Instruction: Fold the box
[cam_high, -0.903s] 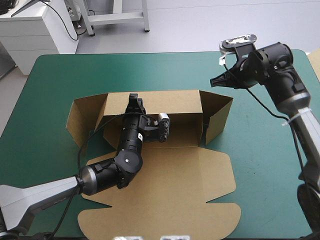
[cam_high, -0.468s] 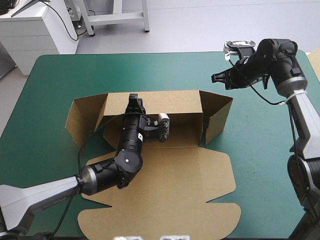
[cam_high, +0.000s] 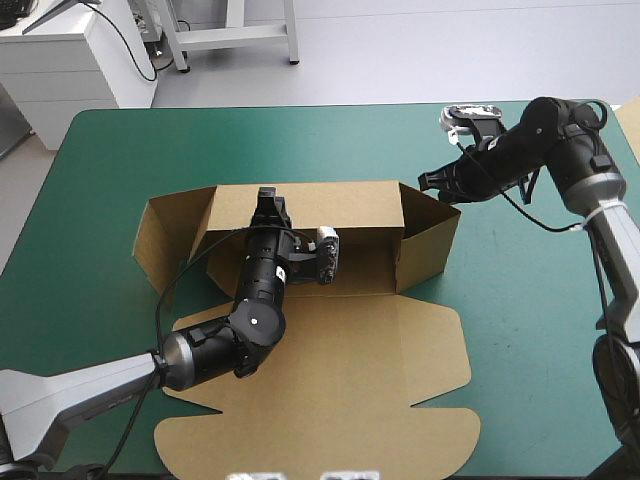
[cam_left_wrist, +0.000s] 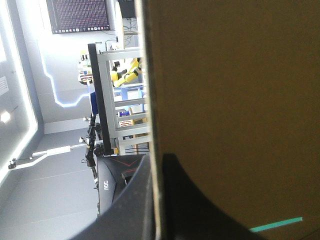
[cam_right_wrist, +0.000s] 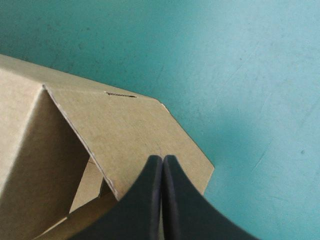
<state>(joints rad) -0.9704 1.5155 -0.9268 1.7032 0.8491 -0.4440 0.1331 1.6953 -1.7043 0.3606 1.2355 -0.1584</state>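
on the teal-green cover (cam_high: 520, 300) the box (cam_high: 350, 370) sits mid-table, about half formed: back wall up and pinched at 12 o'clock by the left gripper (cam_high: 268, 203), closed right gripper (cam_high: 428, 183) at the 3 o'clock flap (cam_high: 430, 240), end flaps untucked, big panel flat at 6 o'clock.

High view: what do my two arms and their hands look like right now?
Both arms are black with rounded joints, running back into grey links: left arm, right arm. Small white dots mark the left arm's joints. Each hand, left hand and right hand, has two broad black fins tapering to a point.
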